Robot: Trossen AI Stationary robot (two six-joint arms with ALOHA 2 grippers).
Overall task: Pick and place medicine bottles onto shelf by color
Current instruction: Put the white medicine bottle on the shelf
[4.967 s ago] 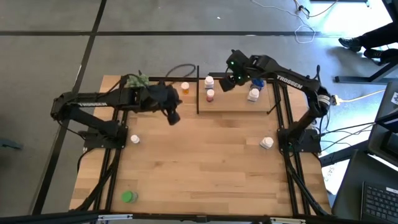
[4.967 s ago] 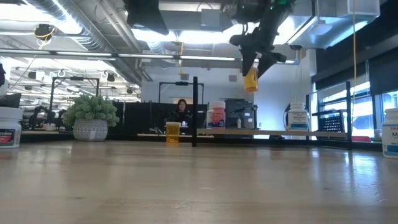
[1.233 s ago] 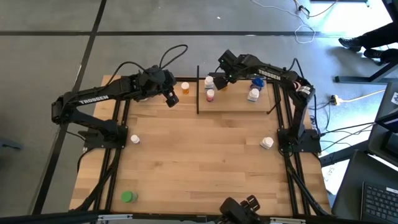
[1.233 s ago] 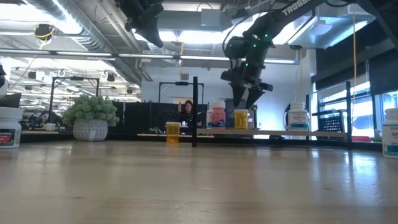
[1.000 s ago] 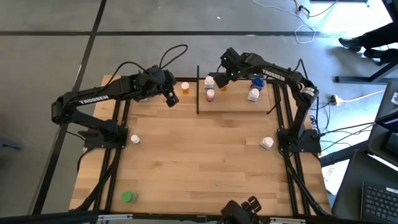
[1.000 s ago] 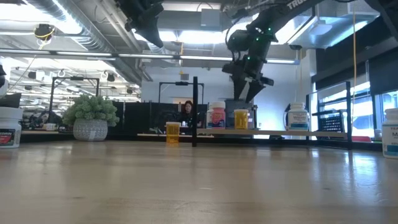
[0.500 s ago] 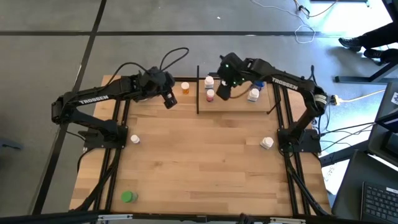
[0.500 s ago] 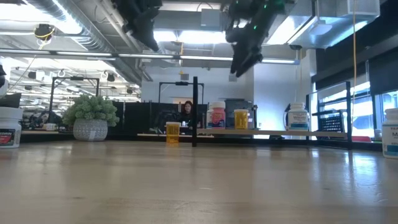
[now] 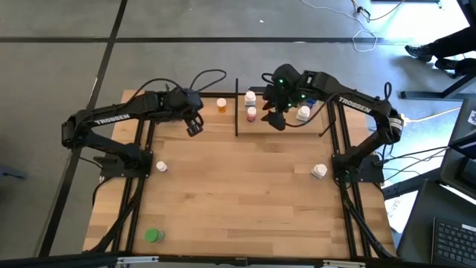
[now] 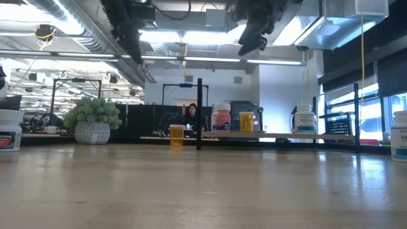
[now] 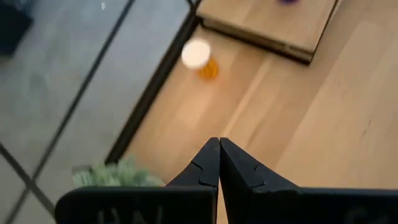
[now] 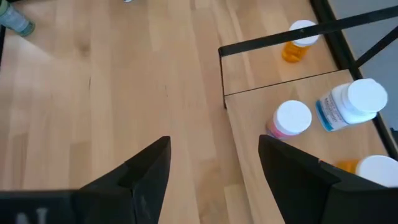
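Right gripper (image 9: 277, 119) dark, fingers spread, empty, hovering upper centre over pale wood shelf (image 9: 316, 126); cylindrical white-capped medicine bottles (image 9: 251, 114) upright there; left gripper (image 9: 193, 128) pinched shut, upper left

The high camera is looking straight down from well above, taking in the whole table (image 9: 245, 193) with the shelf (image 9: 286, 125) at its far edge. The low camera is sitting at tabletop height, facing level across the boards toward the shelf (image 10: 267, 135) and the room behind it. The left wrist camera is peering down just beside the shelf (image 11: 273, 25); the right wrist camera is looking down over the shelf (image 12: 298, 143). All four are sharing the shelf.
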